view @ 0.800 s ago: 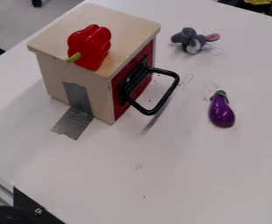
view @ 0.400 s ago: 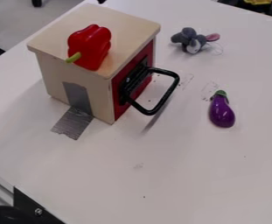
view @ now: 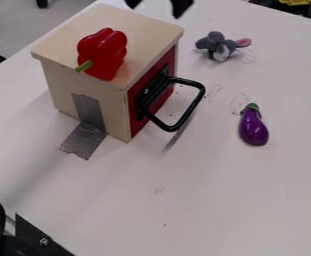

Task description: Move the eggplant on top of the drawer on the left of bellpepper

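Note:
At the top edge of the view, the black gripper (view: 156, 7) shows only its two fingertips, spread apart with nothing between them, above and behind the drawer box's far edge. The wooden drawer box (view: 149, 30) has a red front with a black handle (view: 196, 102) facing right. On its top, toward the front, rests a red bell pepper (view: 103, 52), its green stem toward the lower left. A purple eggplant (view: 253, 131) lies on the table right of the box, green cap toward the top, well away from the gripper.
A grey plush toy (view: 219, 46) lies on the white table (view: 204, 200) behind the eggplant. Grey tape (view: 85, 139) runs from the box's side onto the table. Black hardware with a cable (view: 31, 240) stands at the lower left corner.
The gripper's fingertips have come into view at the top edge and moved right. A black cable has shifted at the lower left. The box, pepper and eggplant have stayed put.

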`<control>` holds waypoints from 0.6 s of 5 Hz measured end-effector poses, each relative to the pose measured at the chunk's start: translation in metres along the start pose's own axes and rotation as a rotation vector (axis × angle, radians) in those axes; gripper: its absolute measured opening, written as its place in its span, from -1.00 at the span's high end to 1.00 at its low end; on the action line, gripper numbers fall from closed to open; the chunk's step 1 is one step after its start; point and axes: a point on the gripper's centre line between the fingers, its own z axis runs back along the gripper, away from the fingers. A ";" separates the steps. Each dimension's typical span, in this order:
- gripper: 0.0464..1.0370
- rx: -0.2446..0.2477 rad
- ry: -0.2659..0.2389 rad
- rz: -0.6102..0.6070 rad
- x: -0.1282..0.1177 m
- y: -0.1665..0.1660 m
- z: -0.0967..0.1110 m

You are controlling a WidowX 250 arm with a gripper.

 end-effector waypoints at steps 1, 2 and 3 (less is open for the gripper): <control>-0.93 -0.013 0.039 0.005 0.011 -0.034 -0.034; -0.93 0.011 0.060 0.043 0.020 -0.056 -0.075; -0.93 0.050 0.051 0.084 0.031 -0.068 -0.109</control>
